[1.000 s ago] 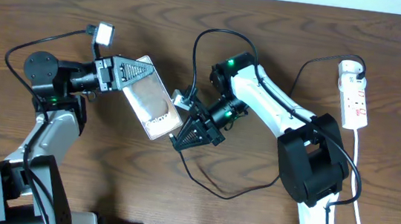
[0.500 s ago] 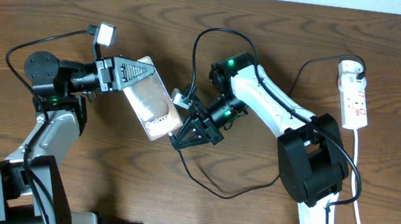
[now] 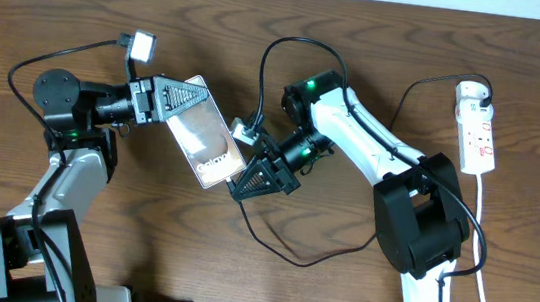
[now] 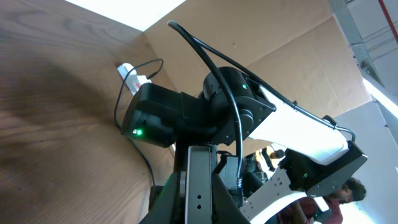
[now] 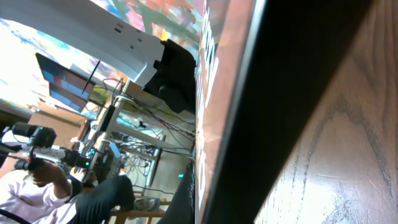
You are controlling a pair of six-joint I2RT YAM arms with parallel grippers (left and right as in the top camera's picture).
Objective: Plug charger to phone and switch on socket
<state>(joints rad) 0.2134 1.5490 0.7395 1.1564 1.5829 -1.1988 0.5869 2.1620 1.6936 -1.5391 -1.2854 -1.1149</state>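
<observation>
Gripping the single phone by its upper end, the left claw is clamped on it left of the overhead frame's centre. The phone is tilted, its lower end pointing toward the middle of the table. There are two arms and two claws. The right claw sits just beside the phone's lower end, near the frame's centre, with its jaws together on the end of the one charger. The thin black cable runs into the claw's tip, but the connector itself is too small to make out, so I cannot tell whether it touches the phone. From there the cable sags toward the lower middle of the frame, climbs under the right arm's forearm, and reaches the top end of the one socket. That socket is a white strip with red markings, lying at the upper right edge, well apart from the phone. One white cord trails from the strip down the right side. A second loop of black cable arches above the right arm at upper centre. In the right wrist view the phone's dark edge crosses the frame diagonally, very close to the lens, with wood grain at lower right. In the left wrist view the socket shows small at upper left, beyond the right arm.
</observation>
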